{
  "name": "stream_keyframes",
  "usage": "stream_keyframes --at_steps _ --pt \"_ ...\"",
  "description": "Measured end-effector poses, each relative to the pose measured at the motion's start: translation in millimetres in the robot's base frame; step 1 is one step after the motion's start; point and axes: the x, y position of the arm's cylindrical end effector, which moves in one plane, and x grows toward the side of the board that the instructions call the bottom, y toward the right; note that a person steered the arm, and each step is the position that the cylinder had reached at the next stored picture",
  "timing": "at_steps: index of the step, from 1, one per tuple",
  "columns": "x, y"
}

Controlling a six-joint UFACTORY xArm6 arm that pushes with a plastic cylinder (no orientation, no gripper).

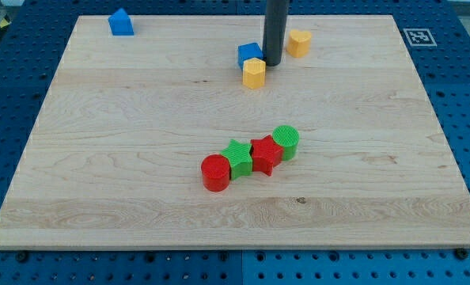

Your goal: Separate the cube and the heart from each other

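A blue cube [249, 54] sits near the view's top centre on the wooden board [140, 158]. A yellow block [254, 73], with flat sides, touches the cube's lower right corner. My tip [272, 63] stands just right of the blue cube and just above and right of that yellow block, close to both. I cannot tell whether it touches them. A second yellow block [299, 43], the heart, lies a little right of the rod.
A blue house-shaped block [121, 22] lies at the top left. Below centre a diagonal row of touching blocks runs from a red cylinder [215, 172] through a green star [237, 157] and a red star [266, 153] to a green cylinder [286, 142].
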Motion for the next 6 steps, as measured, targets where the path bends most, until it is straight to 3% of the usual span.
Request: stream_keyframes --at_steps 4,6 --pt "2 -121" --pt "-25 -161"
